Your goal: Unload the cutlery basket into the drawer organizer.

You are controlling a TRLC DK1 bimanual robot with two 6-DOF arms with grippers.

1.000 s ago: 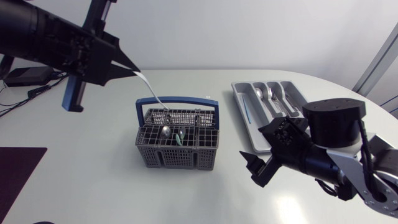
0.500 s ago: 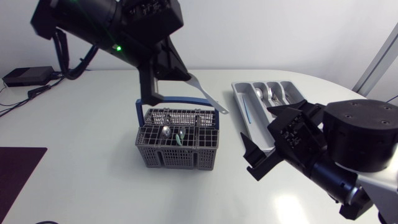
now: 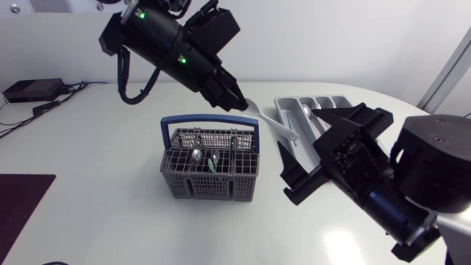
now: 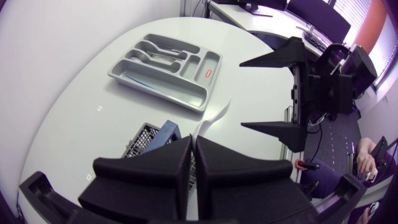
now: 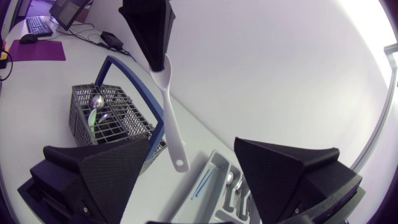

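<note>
White utensil (image 3: 269,124) is aloft, one end pinched in the left gripper (image 3: 240,103), fingers closed on it. Its long axis runs 10 to 4 o'clock. The free end hangs at the organizer's (image 3: 335,103) left rim; the slots lie at 2 o'clock, running 11 to 5 o'clock. Basket (image 3: 171,184) sits at 7 o'clock. Right gripper (image 3: 298,153) is spread wide and empty at 5 o'clock.

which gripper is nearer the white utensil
Left. The left gripper is shut on the white utensil; the right gripper is open, with the utensil's free end ahead between its fingers, untouched.
</note>
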